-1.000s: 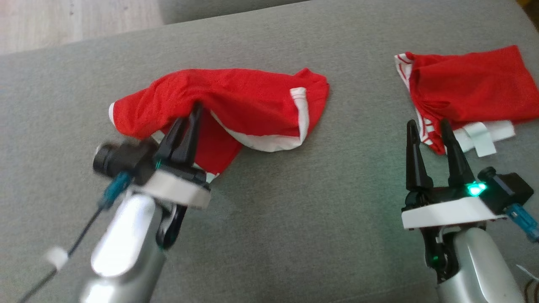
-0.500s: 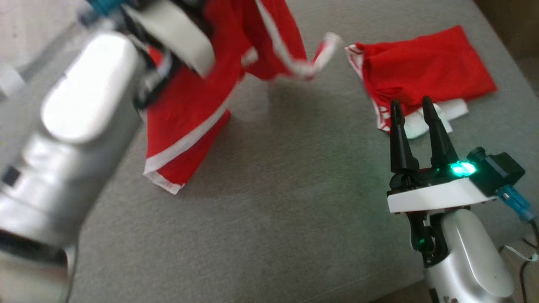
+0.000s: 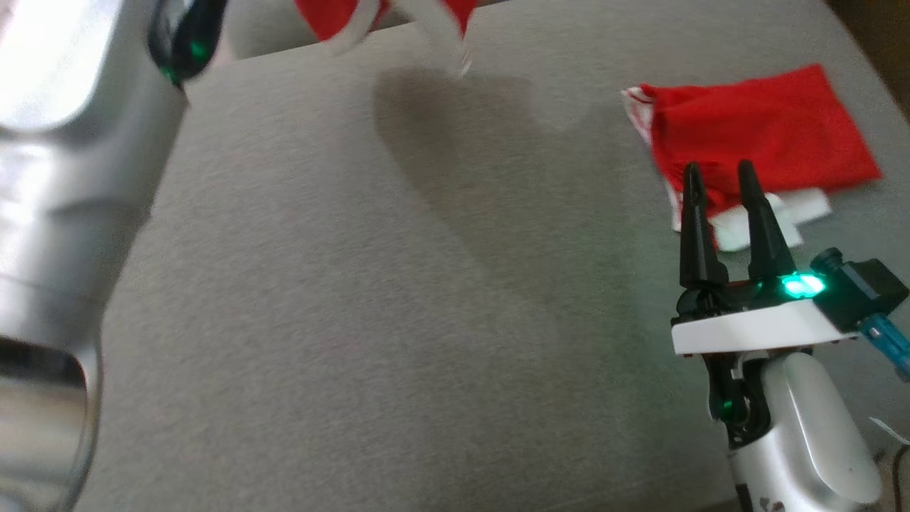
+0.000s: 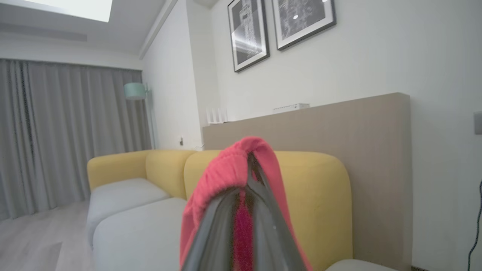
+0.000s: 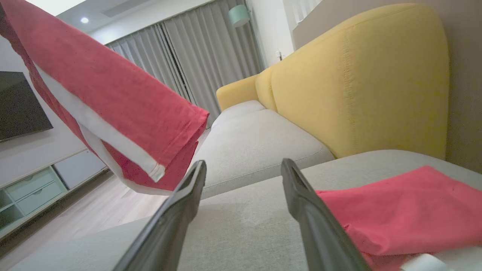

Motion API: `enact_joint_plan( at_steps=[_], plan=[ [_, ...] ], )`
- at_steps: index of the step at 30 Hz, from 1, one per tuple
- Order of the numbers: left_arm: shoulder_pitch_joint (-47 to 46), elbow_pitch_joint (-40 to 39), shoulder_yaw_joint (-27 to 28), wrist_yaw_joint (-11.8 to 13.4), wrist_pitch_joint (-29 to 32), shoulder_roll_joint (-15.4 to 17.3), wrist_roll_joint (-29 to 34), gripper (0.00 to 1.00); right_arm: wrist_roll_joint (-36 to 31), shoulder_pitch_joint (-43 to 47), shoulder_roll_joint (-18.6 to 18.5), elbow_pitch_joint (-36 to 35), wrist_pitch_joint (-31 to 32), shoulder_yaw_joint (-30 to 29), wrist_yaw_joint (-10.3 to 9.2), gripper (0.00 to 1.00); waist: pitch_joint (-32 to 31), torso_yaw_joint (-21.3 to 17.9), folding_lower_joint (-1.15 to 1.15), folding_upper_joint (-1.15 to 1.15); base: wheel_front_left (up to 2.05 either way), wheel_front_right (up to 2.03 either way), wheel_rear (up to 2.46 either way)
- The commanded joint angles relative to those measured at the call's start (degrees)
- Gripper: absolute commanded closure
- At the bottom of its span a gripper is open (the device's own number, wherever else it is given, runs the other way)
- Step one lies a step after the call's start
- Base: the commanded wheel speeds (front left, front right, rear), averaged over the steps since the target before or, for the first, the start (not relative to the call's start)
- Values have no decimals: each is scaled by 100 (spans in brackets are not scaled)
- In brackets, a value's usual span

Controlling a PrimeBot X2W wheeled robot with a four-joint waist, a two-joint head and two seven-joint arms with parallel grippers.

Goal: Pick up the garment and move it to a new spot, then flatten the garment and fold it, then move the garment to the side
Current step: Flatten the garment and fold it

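The garment (image 3: 334, 14) is red with white trim and hangs in the air over the far edge of the grey cushion (image 3: 426, 299), casting a shadow on it. My left gripper (image 4: 251, 162) is shut on a bunched fold of the garment (image 4: 229, 169), which drapes over both fingertips. My left forearm (image 3: 50, 178) rises along the left side of the head view. In the right wrist view the garment (image 5: 105, 94) hangs at the upper left, clear of the cushion. My right gripper (image 3: 718, 171) stands open with nothing in it, low over the cushion on the right, also seen as (image 5: 244, 163).
A second red garment (image 3: 761, 135) lies flat on the cushion just beyond my right gripper's tips, with a white piece (image 3: 771, 213) under its near edge. A yellow sofa back (image 5: 357, 75) stands behind. Wooden floor lies past the cushion's left edge.
My left arm has lifted the garment off the cushion, up towards the top of the head view. The head view itself has shifted. The right gripper stays open in place.
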Motion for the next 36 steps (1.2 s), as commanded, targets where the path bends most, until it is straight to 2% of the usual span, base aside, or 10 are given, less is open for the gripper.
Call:
enact_joint_plan(
  at_steps=[1,4,8,12,18,19,20,24,29,36],
  plan=[
    [91,-217,15,10,69,238,-134,100,-40,-82,-8,-211,-55,115,-5,0,41,268,0,0,0,0,0],
    [806,-539,-400,10,253,459,-386,100,-74,-91,-8,-204,-55,87,-5,0,44,470,0,0,0,0,0],
    [1800,-939,-914,10,370,965,-488,100,-140,-78,-8,-161,-55,43,-5,0,15,671,0,0,0,0,0],
    [2525,-1121,-1319,21,346,1485,-288,100,-222,-62,-8,-104,-55,8,-5,0,-33,829,0,0,0,0,0],
    [3019,-1020,-1512,214,89,1808,-6,100,-349,-36,-8,-19,-55,13,-5,0,-115,984,0,0,0,0,0],
    [3078,-967,-1518,285,18,1825,35,27,-371,-28,-8,-2,-55,15,-5,0,-136,1010,0,0,0,0,0],
    [3131,-912,-1528,348,-55,1826,74,0,-395,-18,-8,15,-55,13,-5,0,-161,1038,0,0,0,0,0],
    [3359,-741,-1424,590,-356,1710,-11,0,-484,21,-8,75,-55,4,-5,0,-257,1132,0,0,0,0,0],
    [3704,-808,-1074,1027,-708,1622,-158,0,-553,95,-8,102,-55,-64,-5,0,-362,1251,0,0,0,0,0],
    [4591,-1970,8,1709,-817,1388,-43,0,-655,278,-8,130,-55,-157,-5,0,-399,1525,0,0,0,0,0]
  ],
)
